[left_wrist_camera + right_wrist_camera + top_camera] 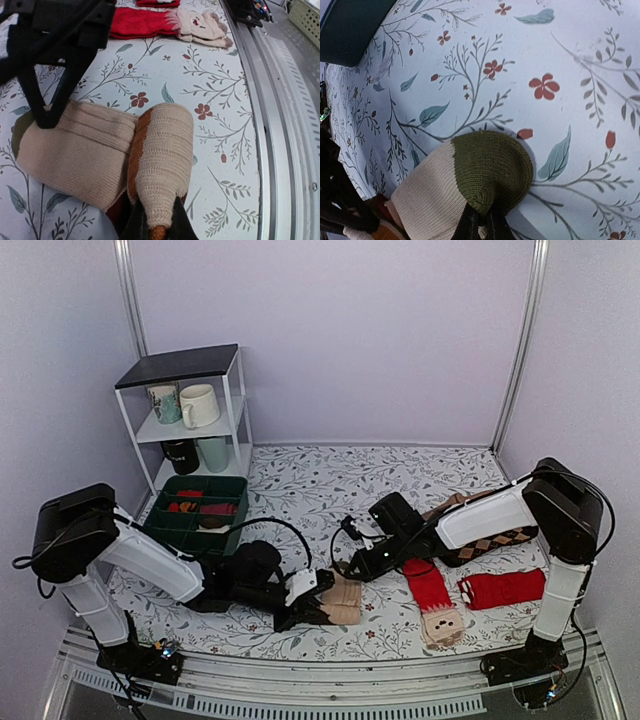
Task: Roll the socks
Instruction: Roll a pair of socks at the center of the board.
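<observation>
A beige sock with an orange band and a green toe lies near the table's front centre (340, 598). Its near end is rolled into a tube (162, 160); the rest lies flat (75, 150). My left gripper (159, 226) is shut on the rolled end, low at the table (300, 606). My right gripper (482, 226) is shut on the green toe (492, 170), pinching it just above the cloth (352, 565). Its black fingers (50, 100) show over the flat part in the left wrist view.
A red sock with a beige face (437, 605), a second red sock (502, 588) and an argyle sock (500, 540) lie at the right. A green divided tray (197, 510) and a white shelf with mugs (190, 405) stand at the back left. The metal front rail (280, 150) runs close by.
</observation>
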{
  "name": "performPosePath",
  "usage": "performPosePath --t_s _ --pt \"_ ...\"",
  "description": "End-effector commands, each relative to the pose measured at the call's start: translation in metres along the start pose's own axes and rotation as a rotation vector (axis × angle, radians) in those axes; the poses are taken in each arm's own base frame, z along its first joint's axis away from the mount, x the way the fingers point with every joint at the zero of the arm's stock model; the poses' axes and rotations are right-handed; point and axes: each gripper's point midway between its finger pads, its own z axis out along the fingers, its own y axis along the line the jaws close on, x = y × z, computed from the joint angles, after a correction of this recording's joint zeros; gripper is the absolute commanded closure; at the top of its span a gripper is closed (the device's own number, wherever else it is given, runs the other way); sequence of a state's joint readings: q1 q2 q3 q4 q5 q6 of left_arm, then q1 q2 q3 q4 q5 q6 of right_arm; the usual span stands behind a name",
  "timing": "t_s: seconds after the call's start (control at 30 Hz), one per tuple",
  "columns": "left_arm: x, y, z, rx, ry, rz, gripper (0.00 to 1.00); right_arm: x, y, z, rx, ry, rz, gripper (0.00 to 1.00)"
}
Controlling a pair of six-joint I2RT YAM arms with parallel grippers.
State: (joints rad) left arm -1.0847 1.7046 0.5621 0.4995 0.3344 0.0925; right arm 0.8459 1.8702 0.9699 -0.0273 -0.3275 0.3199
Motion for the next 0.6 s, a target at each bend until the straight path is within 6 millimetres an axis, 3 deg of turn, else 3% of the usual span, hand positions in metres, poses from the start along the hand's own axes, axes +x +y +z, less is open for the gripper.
performPosePath --t_s 0.0,0.13,0.27,0.37,0.57 --pt "0.021 0.012 0.015 0.005 0.108 -0.064 1.0 -0.028 -0.038 0.006 0.104 -0.061 -0.079 1.0" --pt "0.018 0.029 0.022 0.0 0.131 -0.108 1.0 -0.05 -0.052 0.0 0.106 -0.107 -0.099 1.0" --pt "0.019 0.03 0.017 0.008 0.122 -0.149 1.0 -0.045 -0.044 -0.002 0.058 -0.083 -0.104 1.0" --pt "0.033 0.026 0.017 0.021 0.148 -0.188 1.0 -0.04 -0.037 -0.009 0.023 -0.089 -0.091 0.77" --pt "0.052 0.019 0.019 0.054 0.194 -0.244 1.0 -0.05 -0.014 -0.052 -0.014 -0.23 -0.165 0.52"
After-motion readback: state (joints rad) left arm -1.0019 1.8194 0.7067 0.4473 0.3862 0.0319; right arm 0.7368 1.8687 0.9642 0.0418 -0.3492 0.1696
